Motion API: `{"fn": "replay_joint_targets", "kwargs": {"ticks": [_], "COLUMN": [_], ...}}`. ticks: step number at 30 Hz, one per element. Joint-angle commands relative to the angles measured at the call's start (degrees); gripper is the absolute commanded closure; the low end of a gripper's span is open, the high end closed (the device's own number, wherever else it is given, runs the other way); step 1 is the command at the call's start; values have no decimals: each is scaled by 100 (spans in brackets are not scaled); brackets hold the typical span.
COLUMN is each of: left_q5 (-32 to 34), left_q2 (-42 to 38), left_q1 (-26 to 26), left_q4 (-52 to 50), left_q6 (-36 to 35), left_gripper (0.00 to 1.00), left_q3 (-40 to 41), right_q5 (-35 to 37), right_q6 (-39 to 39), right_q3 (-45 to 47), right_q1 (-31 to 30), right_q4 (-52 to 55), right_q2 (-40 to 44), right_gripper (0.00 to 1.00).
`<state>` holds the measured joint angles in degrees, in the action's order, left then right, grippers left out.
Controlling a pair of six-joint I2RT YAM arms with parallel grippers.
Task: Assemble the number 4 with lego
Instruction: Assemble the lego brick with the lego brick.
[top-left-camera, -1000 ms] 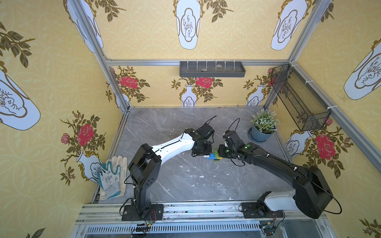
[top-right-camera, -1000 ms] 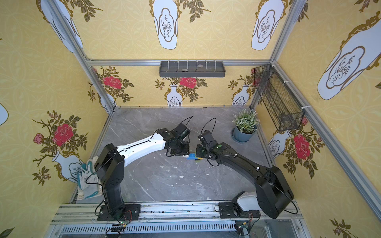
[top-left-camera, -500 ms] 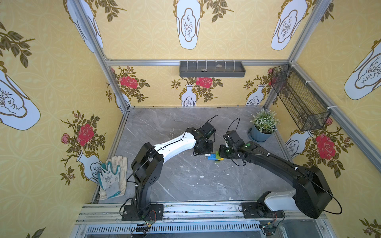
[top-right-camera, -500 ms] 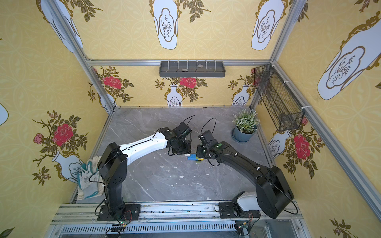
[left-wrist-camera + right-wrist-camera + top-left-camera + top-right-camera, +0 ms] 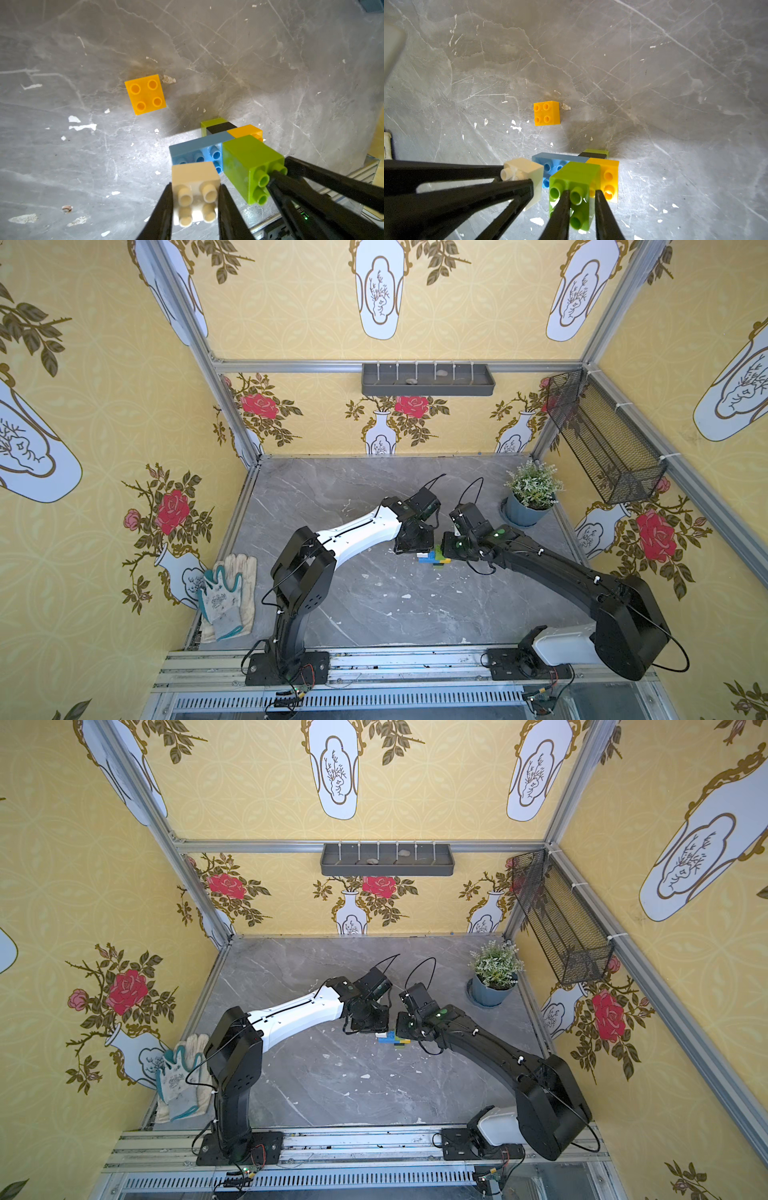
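— Yellow brick (image 5: 547,113) sits loose on the table (image 5: 654,62), apart from the number 4 (image 5: 432,558). Nearly done?
— I'd judge so: five joined mid-table between the arms, two left. The left gripper (image 5: 195,186) pinches the white brick (image 5: 195,174); the right gripper (image 5: 581,191) nips the top green brick (image 5: 575,172).
— Count?
— Seven bricks: two yellow, two green, one white, one blue, one black.

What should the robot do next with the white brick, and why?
Probably push the white brick firmly onto the blue brick. The left gripper is shut on it close against the blue studs, while the right gripper steadies the lime green brick. One yellow brick lies loose.
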<state>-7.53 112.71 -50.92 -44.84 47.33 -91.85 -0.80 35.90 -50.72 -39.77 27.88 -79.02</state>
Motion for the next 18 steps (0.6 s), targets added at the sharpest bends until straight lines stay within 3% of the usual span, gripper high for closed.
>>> {"fn": "replay_joint_targets", "kwargs": {"ticks": [1, 18], "left_q5": [38, 175], "left_q2": [76, 251], "left_q1": [-17, -54], "left_q4": [-137, -139], "left_q6": [-58, 52], "left_gripper": [81, 82], "left_q3": [-32, -130], "right_q5": [143, 160], "right_q6": [-105, -98], "right_q3": [106, 194], "right_q1": [0, 1], "right_q4": [1344, 1359], "right_q2": [-80, -7], "right_gripper": [77, 77]}}
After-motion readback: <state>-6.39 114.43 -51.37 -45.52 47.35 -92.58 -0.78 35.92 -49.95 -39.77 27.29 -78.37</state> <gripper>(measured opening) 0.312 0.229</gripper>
